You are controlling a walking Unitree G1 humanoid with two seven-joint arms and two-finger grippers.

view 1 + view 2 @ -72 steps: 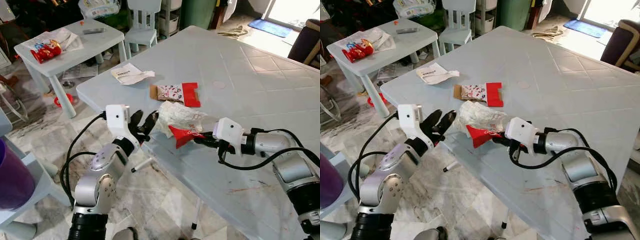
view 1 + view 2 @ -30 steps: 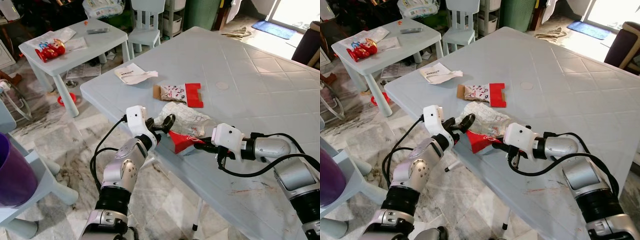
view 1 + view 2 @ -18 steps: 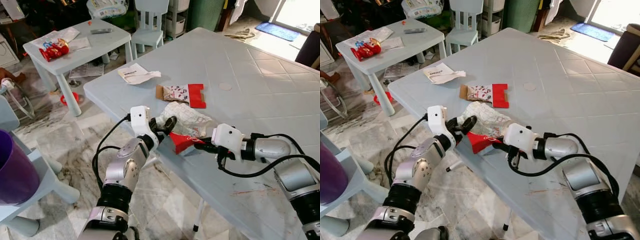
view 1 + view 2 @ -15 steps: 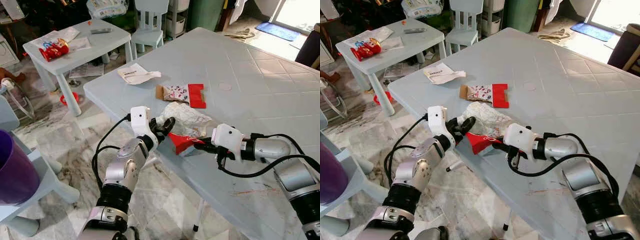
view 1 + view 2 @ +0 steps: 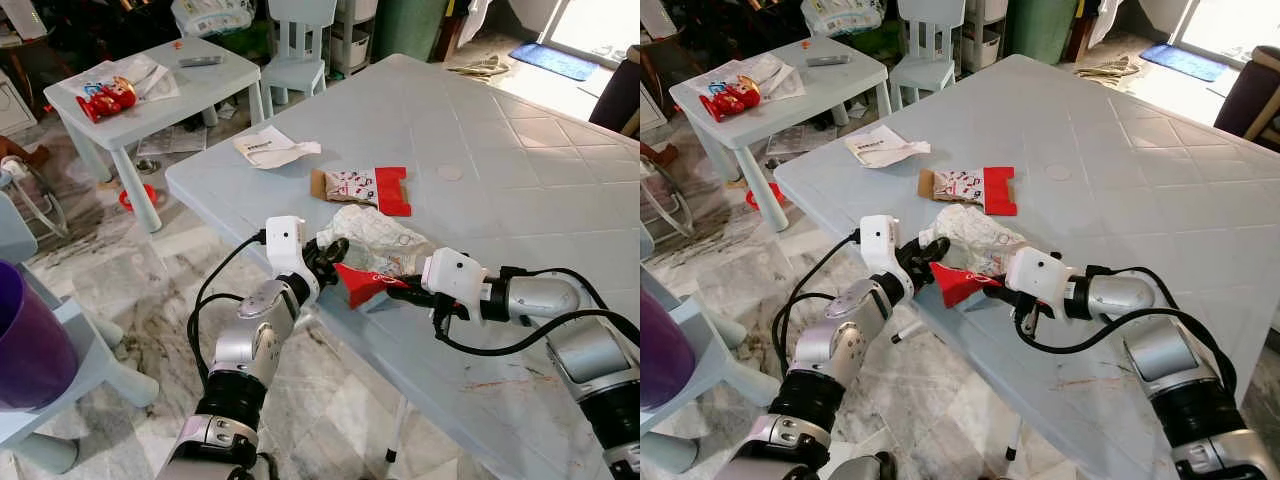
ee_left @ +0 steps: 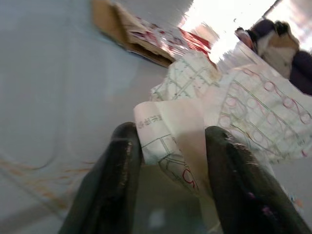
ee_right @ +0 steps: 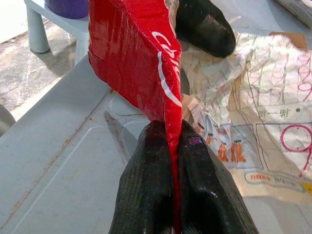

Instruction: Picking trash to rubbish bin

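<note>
At the table (image 5: 520, 130) edge we see crumpled white printed paper (image 5: 375, 232); our left gripper (image 6: 168, 161) straddles its corner, fingers parted. Rightward, our right gripper (image 7: 168, 146) is clamped on a red wrapper (image 5: 362, 283).

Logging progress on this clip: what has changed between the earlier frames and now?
The left gripper reached in from beyond the table edge; its open jaws now straddle the crumpled paper wrapper. The right gripper stays clamped on the red wrapper. The flattened carton is unmoved.
</note>
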